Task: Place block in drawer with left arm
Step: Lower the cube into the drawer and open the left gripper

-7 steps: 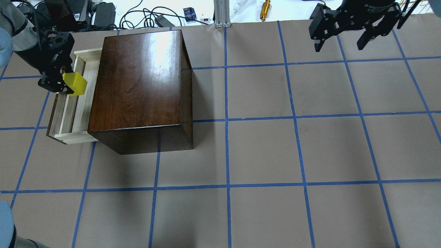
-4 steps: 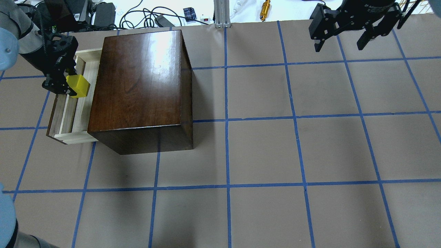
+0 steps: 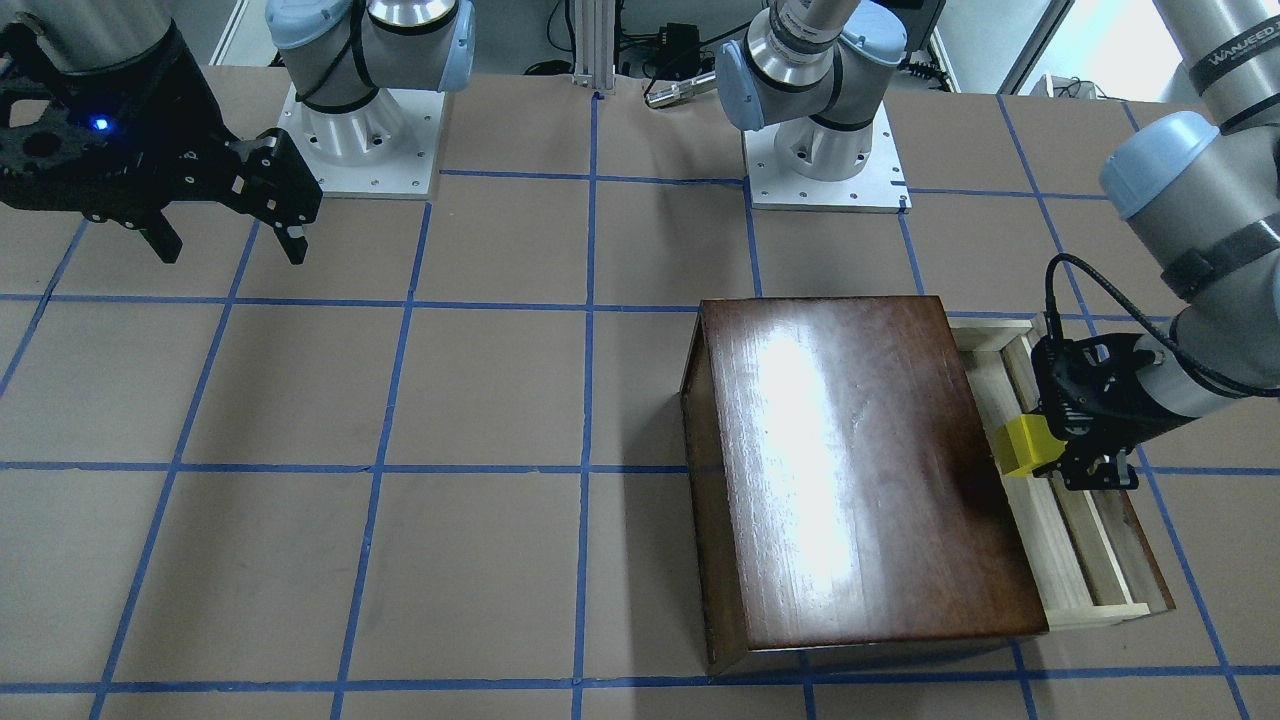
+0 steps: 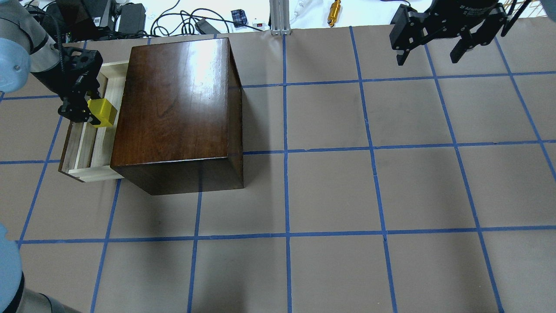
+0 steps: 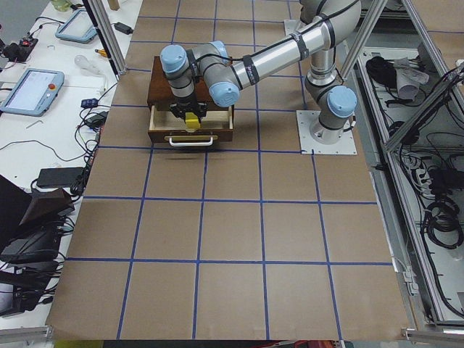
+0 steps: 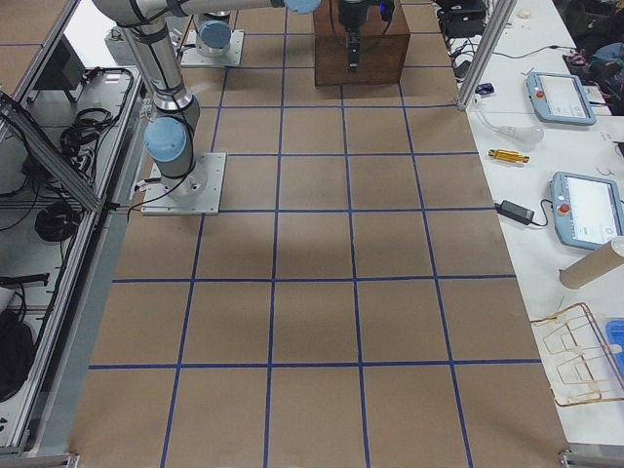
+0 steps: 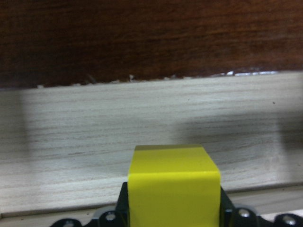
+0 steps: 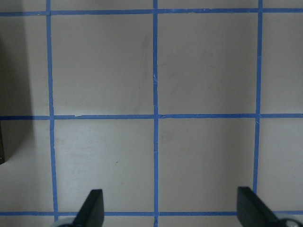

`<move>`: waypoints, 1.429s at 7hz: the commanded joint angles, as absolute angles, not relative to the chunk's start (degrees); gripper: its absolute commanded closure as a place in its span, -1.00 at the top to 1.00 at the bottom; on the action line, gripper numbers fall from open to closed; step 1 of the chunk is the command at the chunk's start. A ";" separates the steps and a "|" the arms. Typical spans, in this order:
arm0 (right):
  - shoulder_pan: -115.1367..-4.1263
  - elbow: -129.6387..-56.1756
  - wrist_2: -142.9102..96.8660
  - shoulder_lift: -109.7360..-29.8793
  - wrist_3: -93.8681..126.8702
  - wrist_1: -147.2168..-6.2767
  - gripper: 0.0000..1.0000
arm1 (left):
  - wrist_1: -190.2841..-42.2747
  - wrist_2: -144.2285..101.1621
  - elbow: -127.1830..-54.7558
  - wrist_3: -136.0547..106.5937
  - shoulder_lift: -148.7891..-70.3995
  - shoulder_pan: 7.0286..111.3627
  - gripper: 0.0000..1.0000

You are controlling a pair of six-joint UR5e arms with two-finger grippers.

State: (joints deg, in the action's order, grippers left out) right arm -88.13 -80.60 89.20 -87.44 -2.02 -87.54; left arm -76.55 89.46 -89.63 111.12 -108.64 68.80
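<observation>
The yellow block (image 4: 103, 112) is held in my left gripper (image 4: 89, 114), which is shut on it over the open drawer (image 4: 85, 143) of the dark-brown cabinet (image 4: 173, 108). In the front-facing view the block (image 3: 1025, 446) hangs just above the pale-wood drawer floor (image 3: 1050, 540), close to the cabinet (image 3: 860, 480). The left wrist view shows the block (image 7: 173, 189) between the jaws, with the drawer floor (image 7: 142, 118) and the dark cabinet face behind it. My right gripper (image 4: 430, 52) is open and empty, far off at the back right, over bare table (image 8: 156, 118).
Cables, power bricks and a brass-coloured tool (image 4: 334, 12) lie beyond the table's far edge. Blue tape lines grid the brown table (image 4: 347, 195). The two arm bases (image 3: 360, 130) stand at the robot's side of the table.
My left gripper has carried the block lower over the drawer. The right arm has not moved.
</observation>
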 commanded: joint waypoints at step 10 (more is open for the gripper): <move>-88.15 -80.60 89.12 -87.36 -2.02 -87.54 1.00 | -73.30 89.81 -91.41 105.75 -105.04 69.34 0.91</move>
State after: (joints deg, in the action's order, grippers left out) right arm -88.13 -80.60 89.16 -87.40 -2.02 -87.54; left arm -72.91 88.27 -91.66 106.96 -106.60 69.04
